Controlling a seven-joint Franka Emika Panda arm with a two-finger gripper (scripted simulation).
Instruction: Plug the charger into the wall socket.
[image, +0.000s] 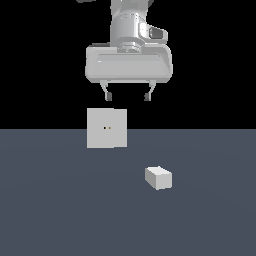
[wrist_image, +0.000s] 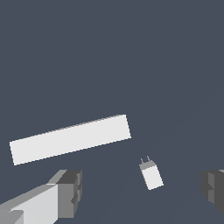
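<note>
The charger (image: 158, 178) is a small off-white block lying on the dark grey floor, to the exterior view's right of centre. In the wrist view the charger (wrist_image: 151, 174) shows two short prongs at one end. The wall socket (image: 106, 128) is an upright light-grey square plate with two tiny holes at its centre, farther back; in the wrist view the wall socket (wrist_image: 70, 139) appears as a long pale bar seen from above. My gripper (image: 127, 95) hangs high above both, open and empty, its fingertips (wrist_image: 70, 192) wide apart.
The dark grey floor (image: 60, 210) stretches around both objects. Nothing else stands on it. The background above the floor line is black.
</note>
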